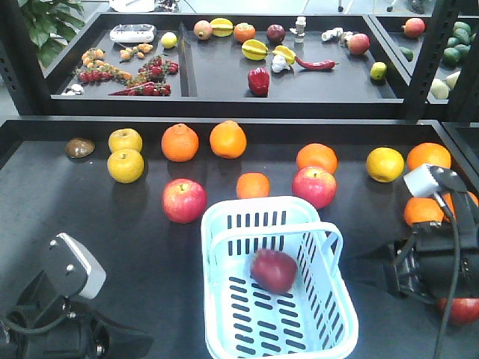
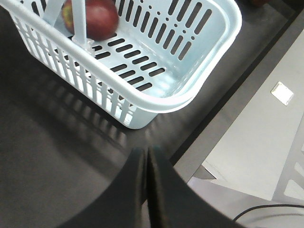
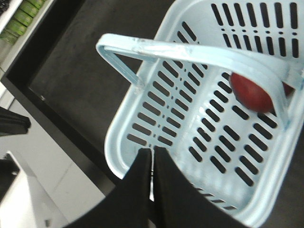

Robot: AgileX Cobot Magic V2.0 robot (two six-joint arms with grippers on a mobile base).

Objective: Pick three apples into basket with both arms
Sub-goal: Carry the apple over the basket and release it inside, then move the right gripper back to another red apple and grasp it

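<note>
The pale blue basket (image 1: 218,238) stands at the front middle of the black table, handle up. One dark maroon-red apple (image 1: 273,271) lies inside it, also seen as the apple (image 2: 97,19) and the apple (image 3: 251,92) in the wrist views. A red round fruit (image 1: 462,310), mostly hidden under my right arm (image 1: 438,265), sits at the front right. My left gripper (image 2: 146,152) is shut and empty, low over the table beside the basket (image 2: 190,97), near the table's front edge. My right gripper (image 3: 152,152) is shut and empty just to the right of the basket (image 3: 116,142).
Two lighter red apples (image 1: 184,200) (image 1: 314,187) lie behind the basket among oranges (image 1: 179,142) and yellow fruit (image 1: 125,164). More oranges (image 1: 423,211) lie by my right arm. My left arm (image 1: 63,310) fills the front left. A back shelf (image 1: 224,75) holds mixed produce.
</note>
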